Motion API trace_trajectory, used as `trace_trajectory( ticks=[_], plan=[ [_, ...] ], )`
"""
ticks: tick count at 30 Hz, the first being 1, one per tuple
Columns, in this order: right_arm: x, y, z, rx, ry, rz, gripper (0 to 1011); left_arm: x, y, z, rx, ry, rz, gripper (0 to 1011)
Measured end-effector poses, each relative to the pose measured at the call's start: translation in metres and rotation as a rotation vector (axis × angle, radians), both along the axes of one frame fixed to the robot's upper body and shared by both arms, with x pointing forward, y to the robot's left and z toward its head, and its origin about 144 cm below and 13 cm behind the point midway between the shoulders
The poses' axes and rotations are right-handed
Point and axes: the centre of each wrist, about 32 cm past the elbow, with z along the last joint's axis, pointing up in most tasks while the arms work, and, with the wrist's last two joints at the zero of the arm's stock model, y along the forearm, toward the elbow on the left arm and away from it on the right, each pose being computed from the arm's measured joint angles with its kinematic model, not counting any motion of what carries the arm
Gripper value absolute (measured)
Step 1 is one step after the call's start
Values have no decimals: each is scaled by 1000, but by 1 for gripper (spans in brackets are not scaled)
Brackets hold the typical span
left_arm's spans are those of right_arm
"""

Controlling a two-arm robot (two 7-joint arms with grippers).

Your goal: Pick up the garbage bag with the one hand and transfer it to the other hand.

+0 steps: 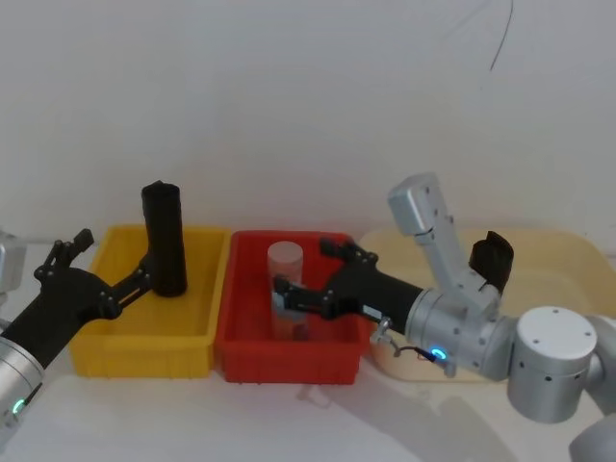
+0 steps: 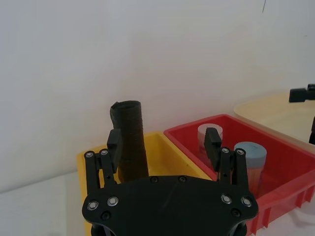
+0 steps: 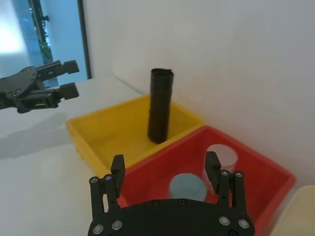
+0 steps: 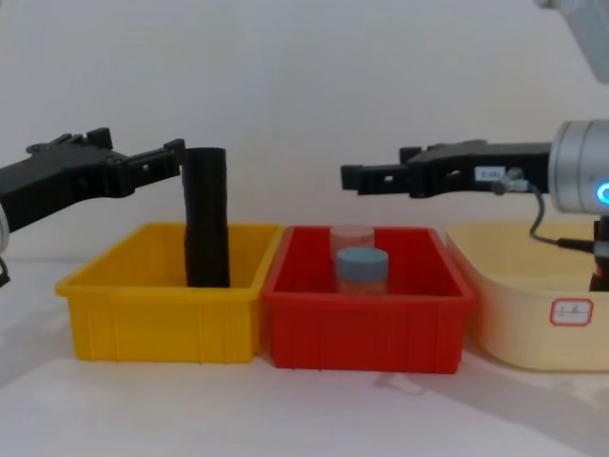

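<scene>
Garbage bag roll (image 1: 166, 241) stands upright in the yellow bin (image 1: 135, 358), toward the bin's back right; its top rises well clear of the rim; matte black, with a ragged, slightly crumpled top lip.

Left gripper (image 1: 114, 258), green-ringed, hangs over the left part of the yellow bin, level with the roll's upper half; jaws spread wide, nothing held. In the left wrist view the roll (image 2: 132, 129) sits off-centre, close behind one finger (image 2: 115, 142); it looks beyond the pads rather than between them. From the chest view one fingertip is just beside the roll's top; I cannot tell whether it touches.

Right gripper (image 1: 308, 269), blue-ringed, hovers above the red bin (image 1: 289, 366), pointing toward the roll; jaws likewise wide and empty. A clear jar (image 1: 285, 255) and a blue-lidded jar (image 4: 362, 265) stand below it.

Handling, as judged:
- probably light for its height
- wound film, so likely firm across the diameter with a little give
- outer wrap likely slick and may slide or loosen under a weak pinch
- tall and narrow, standing free, so a sideways nudge from a finger could tip it against the bin wall

Where to hold: around the body, square to its axis, with the roll centred between the pads before closing; grip away from the middle so a bare length is left for the left gripper to take; avoid the crumpled lip, which would likely crush rather than grip.
</scene>
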Motion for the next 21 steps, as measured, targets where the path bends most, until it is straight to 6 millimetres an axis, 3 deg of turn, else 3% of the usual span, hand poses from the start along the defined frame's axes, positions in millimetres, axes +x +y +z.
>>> trace_trajectory(
  ticks=[21],
  plan=[
    [30, 27, -25, 15, 115, -13, 1001, 1, 2, -2, 2, 11, 3, 1003]
  ],
)
